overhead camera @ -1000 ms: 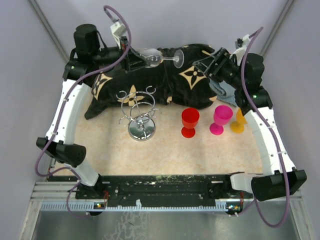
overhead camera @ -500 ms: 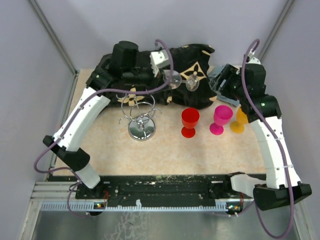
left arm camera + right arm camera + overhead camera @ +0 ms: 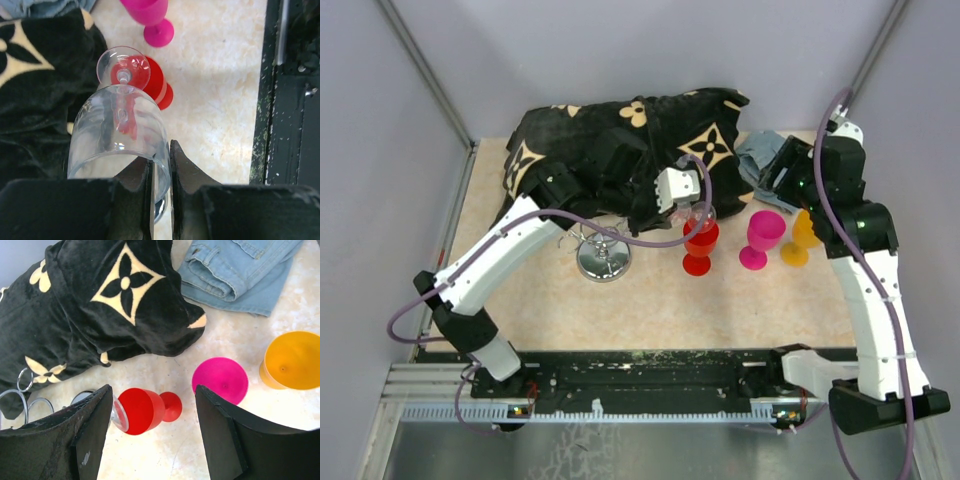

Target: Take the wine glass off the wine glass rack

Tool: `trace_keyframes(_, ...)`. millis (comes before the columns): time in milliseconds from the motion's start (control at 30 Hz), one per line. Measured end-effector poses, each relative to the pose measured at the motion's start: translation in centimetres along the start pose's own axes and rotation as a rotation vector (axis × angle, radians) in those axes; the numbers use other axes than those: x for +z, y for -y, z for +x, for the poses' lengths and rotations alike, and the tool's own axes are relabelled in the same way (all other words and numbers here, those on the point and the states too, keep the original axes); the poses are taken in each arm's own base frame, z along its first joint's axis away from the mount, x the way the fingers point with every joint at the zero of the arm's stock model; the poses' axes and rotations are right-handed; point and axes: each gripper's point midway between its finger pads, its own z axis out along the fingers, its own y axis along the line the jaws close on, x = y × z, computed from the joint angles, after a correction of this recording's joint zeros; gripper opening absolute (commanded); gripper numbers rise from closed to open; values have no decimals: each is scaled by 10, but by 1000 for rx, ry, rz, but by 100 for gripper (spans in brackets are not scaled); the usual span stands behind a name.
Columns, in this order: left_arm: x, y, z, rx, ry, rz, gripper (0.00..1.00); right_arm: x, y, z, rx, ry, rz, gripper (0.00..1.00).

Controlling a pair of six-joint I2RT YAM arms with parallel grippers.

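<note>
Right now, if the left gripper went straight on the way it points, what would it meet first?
Probably the red goblet: the left gripper, shut on the clear wine glass, points at it, the glass's foot leading. Depth is unclear.

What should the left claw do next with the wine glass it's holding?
Probably shift sideways toward the bare table near the arms before lowering. The left claw pinches the wine glass by its rim, already off the wine glass rack. The glass's foot lines up right over the red goblet, so going straight down would likely knock it.
</note>
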Motion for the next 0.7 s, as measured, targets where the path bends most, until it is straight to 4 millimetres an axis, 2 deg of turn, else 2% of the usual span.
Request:
trace_keyframes(100, -2, -1, 17, 2, -58, -27, 0, -2, 2, 1, -1, 1, 9, 67)
trace_keyframes(200, -10, -5, 25, 9, -87, -69, 0, 0, 3, 2, -2, -3, 12, 67)
trace_keyframes(433, -30, -3, 26, 25, -85, -101, 0, 4, 4, 8, -1, -17, 15, 67)
trace_keyframes(700, -33, 7, 32, 23, -109, -71, 0, 9, 3, 12, 8, -32, 5, 67)
